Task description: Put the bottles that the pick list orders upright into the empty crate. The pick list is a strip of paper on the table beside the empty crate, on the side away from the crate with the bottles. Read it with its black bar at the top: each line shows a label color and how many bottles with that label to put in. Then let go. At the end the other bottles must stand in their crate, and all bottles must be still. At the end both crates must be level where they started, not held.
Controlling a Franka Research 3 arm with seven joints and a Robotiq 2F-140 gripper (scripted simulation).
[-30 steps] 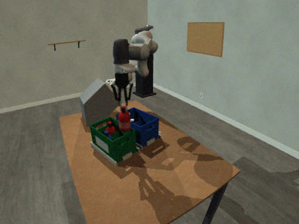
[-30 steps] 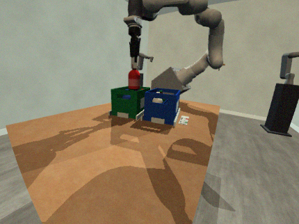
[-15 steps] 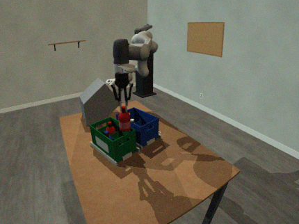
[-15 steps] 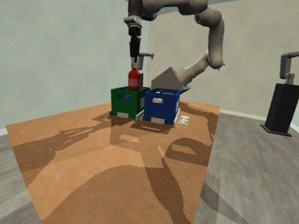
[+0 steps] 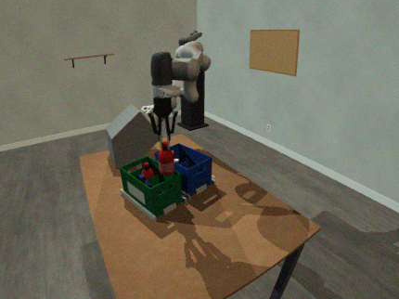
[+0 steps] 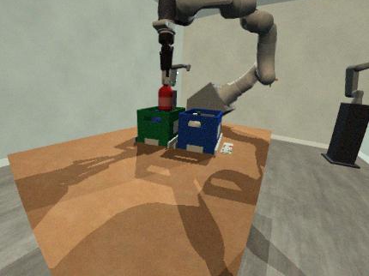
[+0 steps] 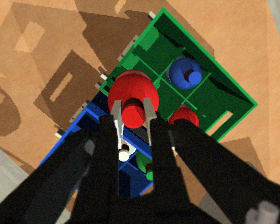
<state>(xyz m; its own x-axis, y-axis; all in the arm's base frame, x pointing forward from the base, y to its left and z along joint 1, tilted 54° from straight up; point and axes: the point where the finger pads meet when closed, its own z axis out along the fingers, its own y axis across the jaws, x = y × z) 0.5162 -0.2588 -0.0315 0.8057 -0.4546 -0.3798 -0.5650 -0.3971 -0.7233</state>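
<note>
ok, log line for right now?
gripper: shut on red bottle | bottle: upright, above green crate | blue crate: white, green bottles inside

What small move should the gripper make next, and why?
Probably a slight lift: the gripper holds a red bottle, whose base seems barely at the rim of the green plastic crate, so crossing to the blue plastic crate might snag.

I'd call the place I'm looking into a robotics lab: a pale jointed robot arm (image 5: 186, 68) (image 6: 266, 45) reaches over a brown rectangular counter (image 5: 153, 249) (image 6: 107, 230). Around it I see plain plaster walls, grey plank flooring (image 5: 42, 202) (image 6: 300, 195), a tan rectangular pinboard (image 5: 274, 52) and, off to one side, another arm on a black pedestal (image 6: 347, 133).
</note>
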